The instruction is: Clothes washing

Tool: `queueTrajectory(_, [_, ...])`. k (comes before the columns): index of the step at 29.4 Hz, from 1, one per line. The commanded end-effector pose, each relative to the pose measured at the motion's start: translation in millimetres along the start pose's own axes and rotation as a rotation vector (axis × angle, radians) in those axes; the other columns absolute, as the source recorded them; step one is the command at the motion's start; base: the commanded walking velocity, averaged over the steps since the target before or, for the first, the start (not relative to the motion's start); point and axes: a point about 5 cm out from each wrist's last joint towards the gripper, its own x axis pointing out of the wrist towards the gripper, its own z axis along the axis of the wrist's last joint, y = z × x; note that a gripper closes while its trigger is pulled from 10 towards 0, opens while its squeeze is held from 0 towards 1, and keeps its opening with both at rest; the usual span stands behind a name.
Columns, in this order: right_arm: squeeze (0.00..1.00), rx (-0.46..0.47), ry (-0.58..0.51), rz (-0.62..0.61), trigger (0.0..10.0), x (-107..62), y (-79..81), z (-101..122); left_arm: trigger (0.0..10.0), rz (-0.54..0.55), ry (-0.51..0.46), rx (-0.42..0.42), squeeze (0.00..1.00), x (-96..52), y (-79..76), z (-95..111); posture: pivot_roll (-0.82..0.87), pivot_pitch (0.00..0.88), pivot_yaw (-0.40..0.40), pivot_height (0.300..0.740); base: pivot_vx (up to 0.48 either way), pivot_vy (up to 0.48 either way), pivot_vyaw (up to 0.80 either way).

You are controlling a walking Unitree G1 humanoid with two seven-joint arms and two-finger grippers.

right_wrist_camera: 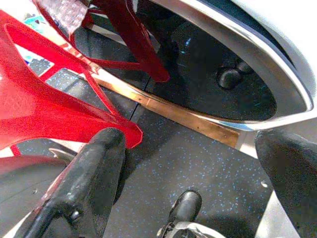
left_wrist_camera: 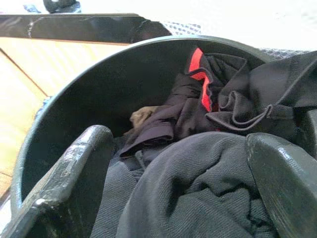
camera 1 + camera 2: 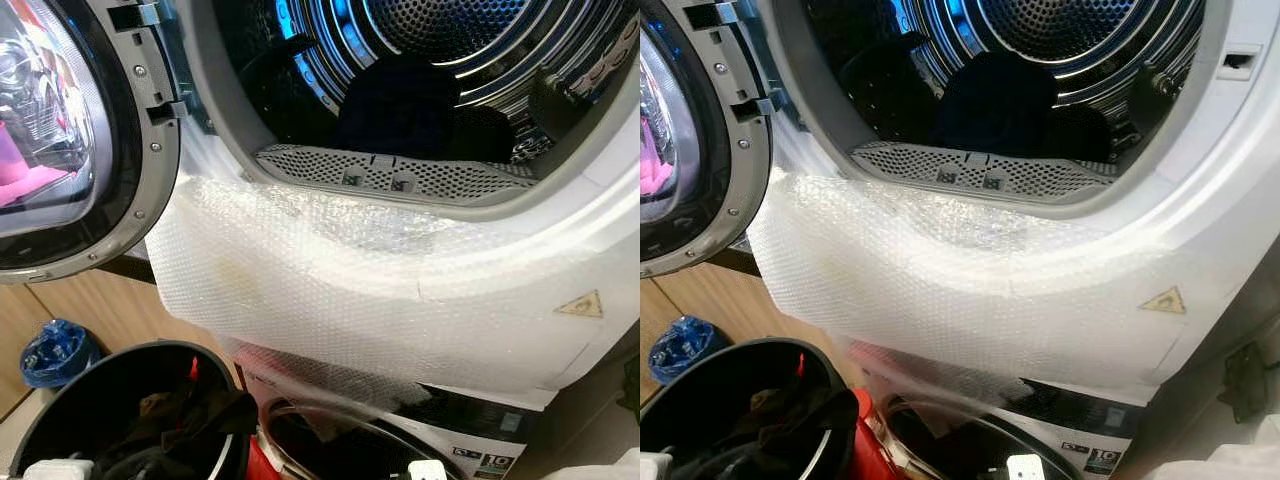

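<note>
Jaws of the left gripper (image 2: 173, 198) are seen spread, straddling a grey garment (image 2: 188, 188) heaped in the black laundry bucket (image 3: 100, 400) below the dryer. Jaws of the right gripper (image 1: 193, 188) are spread above the dark speckled floor (image 1: 198, 148), near a red stool (image 1: 44, 99). Dark clothes (image 3: 400, 105) lie in the open drum (image 3: 420, 40); bubble wrap (image 3: 330, 290) is draped over its front.

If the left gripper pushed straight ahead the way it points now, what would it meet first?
Most likely the dark grey knitted garment heaped in the round black laundry bin. It lies between the open left gripper fingers already, though the exact gap is unclear.
</note>
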Motion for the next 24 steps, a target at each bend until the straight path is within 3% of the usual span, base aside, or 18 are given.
queueTrajectory(1, [0.00, -0.009, 0.010, 0.020, 10.0, 0.2, 5.1, -1, 10.0, 0.028, 0.006, 0.005, 1.00, 1.1, 5.4, -4, 0.39, 0.000, 0.075, 0.740, 0.000, 0.000, 0.00])
queueTrajectory(13, [0.00, -0.004, -0.005, 0.022, 10.0, 0.9, 2.8, 4, 10.0, 0.043, 0.041, -0.032, 1.00, 5.2, 5.6, -14, 0.37, 0.000, 0.077, 0.740, 0.000, 0.000, 0.00])
queueTrajectory(18, [0.00, -0.009, -0.001, 0.022, 10.0, 0.6, 1.1, 3, 10.0, 0.111, 0.106, -0.132, 1.00, 12.2, 5.4, -26, 0.37, 0.000, 0.074, 0.740, 0.000, 0.000, 0.00])
queueTrajectory(24, [0.00, -0.007, -0.001, 0.022, 10.0, 0.6, 0.2, 3, 10.0, 0.174, 0.198, -0.131, 1.00, 15.5, 13.4, -41, 0.36, 0.000, 0.068, 0.740, 0.000, 0.000, 0.00])
